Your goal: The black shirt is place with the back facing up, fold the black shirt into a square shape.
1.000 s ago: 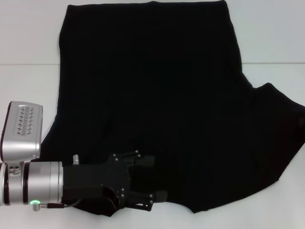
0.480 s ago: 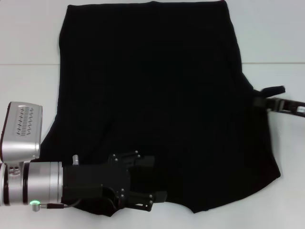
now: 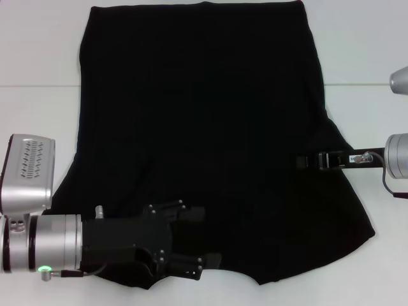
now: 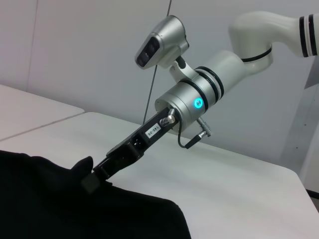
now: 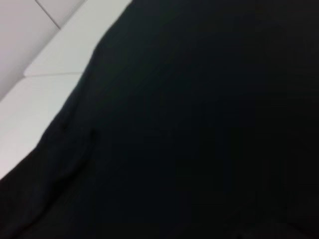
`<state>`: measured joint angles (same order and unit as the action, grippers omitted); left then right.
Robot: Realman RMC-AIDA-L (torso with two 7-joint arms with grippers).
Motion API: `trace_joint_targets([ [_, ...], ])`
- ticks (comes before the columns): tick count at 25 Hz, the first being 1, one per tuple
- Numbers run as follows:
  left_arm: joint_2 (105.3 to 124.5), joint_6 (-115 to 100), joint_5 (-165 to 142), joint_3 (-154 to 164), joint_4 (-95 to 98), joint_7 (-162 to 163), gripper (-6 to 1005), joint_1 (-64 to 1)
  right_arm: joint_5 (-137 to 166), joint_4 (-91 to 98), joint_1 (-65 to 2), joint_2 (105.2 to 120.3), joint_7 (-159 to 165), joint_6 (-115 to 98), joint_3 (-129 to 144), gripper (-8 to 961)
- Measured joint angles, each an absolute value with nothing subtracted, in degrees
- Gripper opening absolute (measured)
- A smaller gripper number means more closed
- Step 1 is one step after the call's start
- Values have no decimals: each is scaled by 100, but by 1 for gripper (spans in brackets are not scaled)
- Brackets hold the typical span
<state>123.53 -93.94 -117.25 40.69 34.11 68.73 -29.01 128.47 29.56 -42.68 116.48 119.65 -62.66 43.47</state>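
The black shirt (image 3: 204, 115) lies flat on the white table (image 3: 38, 51), plain side up, with no lettering showing. My right gripper (image 3: 302, 160) reaches in from the right and is shut on the shirt's right sleeve, holding it over the shirt's body. The left wrist view shows that gripper (image 4: 89, 178) with a bunch of black cloth in its tips. My left gripper (image 3: 207, 236) rests over the shirt's near left part with its fingers apart. The right wrist view is filled by the shirt (image 5: 199, 124).
Bare white table (image 4: 239, 189) shows left of the shirt, at the far right (image 3: 376, 51) and behind the right arm. A table seam runs across the far part (image 3: 38, 86). The shirt's near edge has a strip of bare table in front of it.
The right gripper came in from the right and dragged the spread right sleeve inward over the shirt's body. The shirt's right side is now narrower. The left gripper stayed still.
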Motion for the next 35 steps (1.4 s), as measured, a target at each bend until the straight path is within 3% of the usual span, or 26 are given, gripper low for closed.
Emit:
trace_joint_targets([
  [7,12348,-9300,-11724,4060,3412,6873,949,-2914,12927,3048,-4248,11647,12102,-6242,4255,45],
  [12,12348,-9297,-11725,4060,3410,6874,949,-2919,12711,3143,-4131,11546,12089,-6274,3985,267],
  [23,12354,-9297,-11725,4060,3410,6881,949,-2944,13001,3115,-4068,11329,12815,-5562,3912,506],
  [26,12352,-9298,-11724,4060,3410,6882,949,-2952,13170,3099,-4069,11358,12994,-5326,3914,754],
  [35,12341,-9269,-11724,4061,3410,6882,948,-2953,13313,2791,-4177,11443,12992,-4698,3976,763],
])
